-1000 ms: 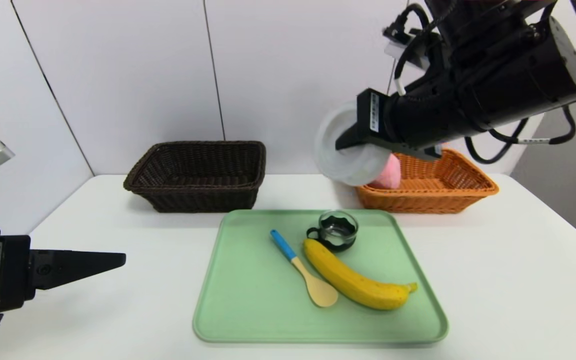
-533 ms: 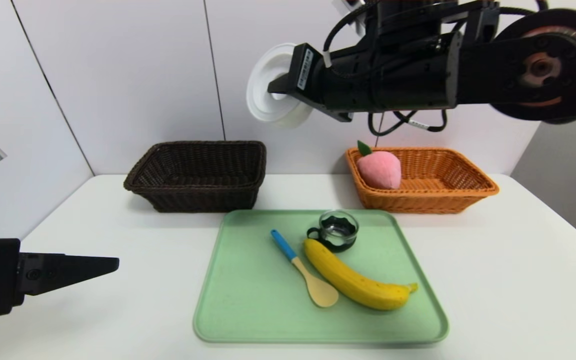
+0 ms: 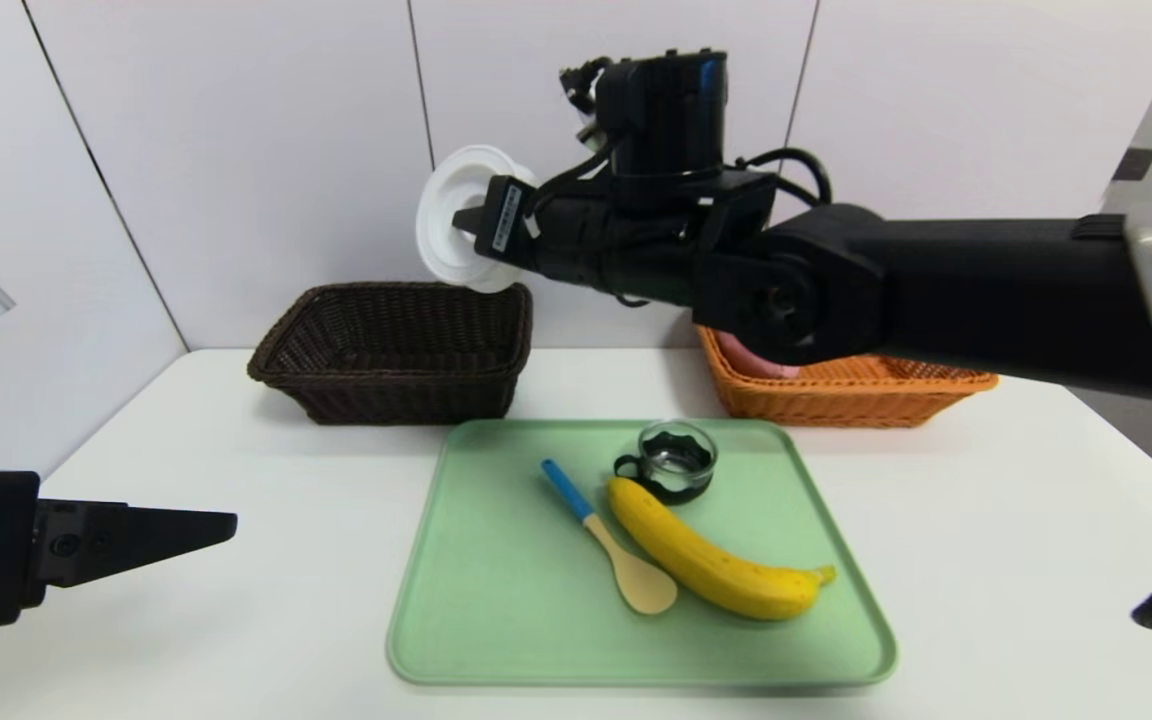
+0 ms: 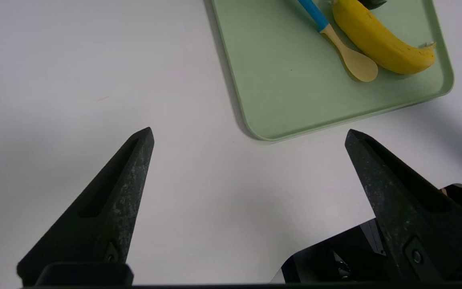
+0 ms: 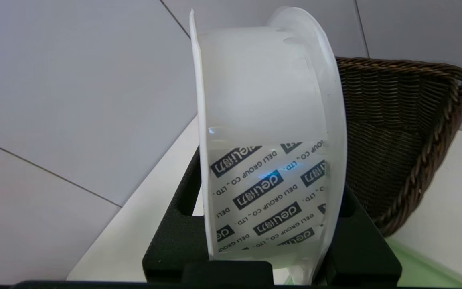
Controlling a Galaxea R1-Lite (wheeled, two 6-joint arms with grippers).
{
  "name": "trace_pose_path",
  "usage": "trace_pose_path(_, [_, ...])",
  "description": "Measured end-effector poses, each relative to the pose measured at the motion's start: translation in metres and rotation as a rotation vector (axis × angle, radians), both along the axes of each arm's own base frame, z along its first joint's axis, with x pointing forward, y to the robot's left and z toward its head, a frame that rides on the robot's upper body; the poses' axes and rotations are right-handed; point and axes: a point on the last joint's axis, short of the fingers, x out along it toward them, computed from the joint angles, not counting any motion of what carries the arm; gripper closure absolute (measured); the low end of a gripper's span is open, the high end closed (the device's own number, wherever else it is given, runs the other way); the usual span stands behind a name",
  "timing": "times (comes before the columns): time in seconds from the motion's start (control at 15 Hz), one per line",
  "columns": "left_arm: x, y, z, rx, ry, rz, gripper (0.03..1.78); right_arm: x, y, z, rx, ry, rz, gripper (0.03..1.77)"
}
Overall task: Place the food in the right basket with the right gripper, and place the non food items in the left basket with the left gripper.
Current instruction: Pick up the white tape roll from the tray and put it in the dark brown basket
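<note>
A: Item one, partly hidden: the plush peach (image 3: 748, 362). Only a pink sliver shows in the orange wicker basket (image 3: 866, 395) at far right; the right arm covers the rest, along with most of that basket's rim.

B: Item two, the white tape roll (image 3: 461, 232). It is a wide plastic ring with thin flared flanges and a printed core, standing on edge. The right gripper (image 3: 468, 222) is clamped on it from both sides and holds it in the air, above the far right corner of the dark brown basket (image 3: 391, 350).

A: That basket is a rectangle of woven wicker with flared sides and a braided rim. It stands at far left on the white bench (image 3: 236, 450).

B: The green tray (image 3: 496, 620) is smooth with rounded corners and sits near the centre. On it lie the banana (image 3: 711, 565), yellow, curved and speckled; the spoon (image 3: 608, 538), with a tan bowl and a blue handle; and the glass cup (image 3: 674, 462) with its black handle, touching the banana's far end.

A: The left gripper (image 3: 191, 525) hangs at near left over bare bench with its pointed jaws wide apart, holding nothing. In the left wrist view the cup is cut off at the edge.
</note>
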Motion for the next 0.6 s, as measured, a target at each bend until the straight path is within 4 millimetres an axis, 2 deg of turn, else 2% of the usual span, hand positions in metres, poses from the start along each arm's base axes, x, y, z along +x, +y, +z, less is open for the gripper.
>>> trace_pose_path(0.33, [0.002,-0.003,-0.001,0.003,0.007,-0.022,0.12,0.035,0.033,-0.065,0.050,-0.067,-0.005,1.21])
trace_pose_path(0.6, [0.002,-0.006,-0.001,0.002,0.007,-0.041,0.12,0.052,0.044,-0.110,-0.006,-0.087,-0.008,1.21])
